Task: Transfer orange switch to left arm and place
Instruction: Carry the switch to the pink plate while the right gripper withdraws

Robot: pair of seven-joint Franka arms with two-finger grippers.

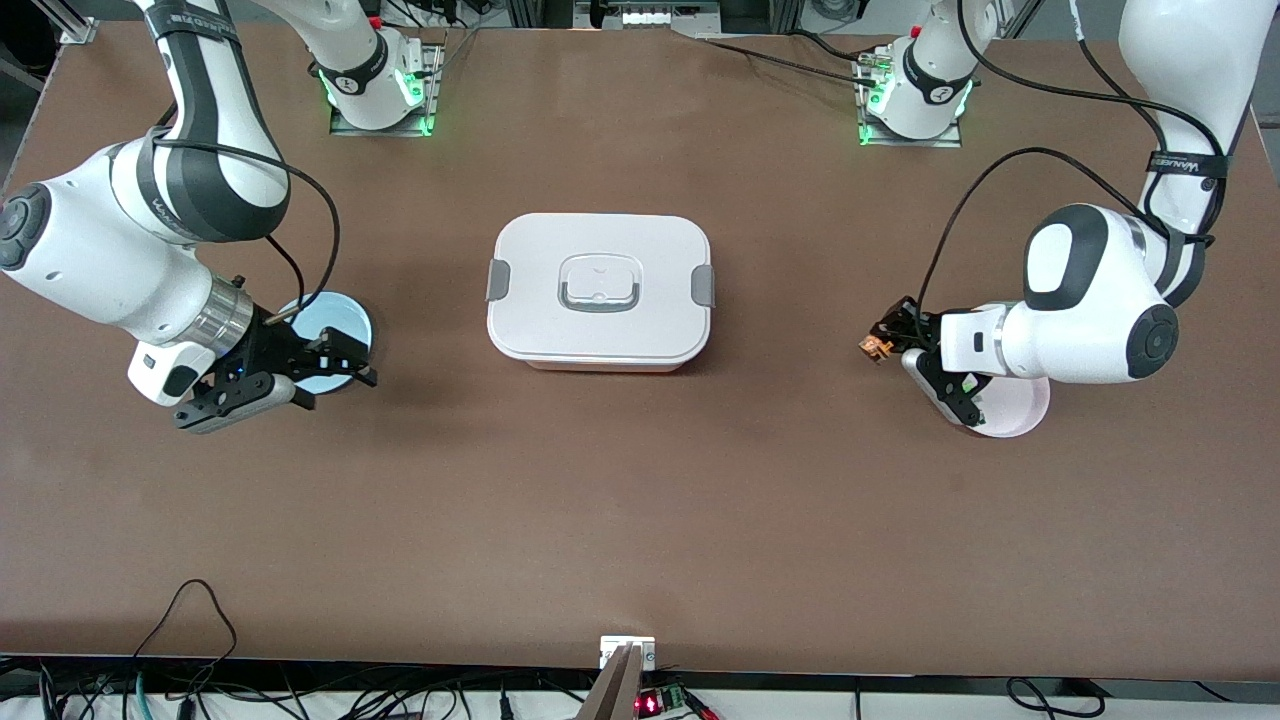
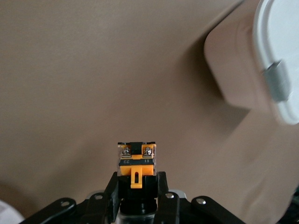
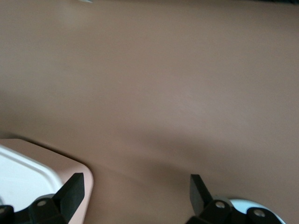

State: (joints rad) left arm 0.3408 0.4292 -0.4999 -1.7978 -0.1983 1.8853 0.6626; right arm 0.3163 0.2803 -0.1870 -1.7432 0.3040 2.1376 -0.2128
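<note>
**Where everything sits on the table right now**

So the box (image 1: 599, 291) sits pretty much mid-table, between the two arms. Toward the right arm's end there's a plate (image 1: 340, 322) lying flat on the table (image 1: 640, 520), with the right gripper (image 1: 325, 375) over its edge nearest the front camera. Toward the left arm's end there's another plate (image 1: 1015, 415), mostly tucked under the left arm's wrist. The left gripper (image 1: 893, 338) is over bare table between that plate and the box, well apart from the box, with the orange switch (image 2: 136, 161) sitting between its fingers.
</note>
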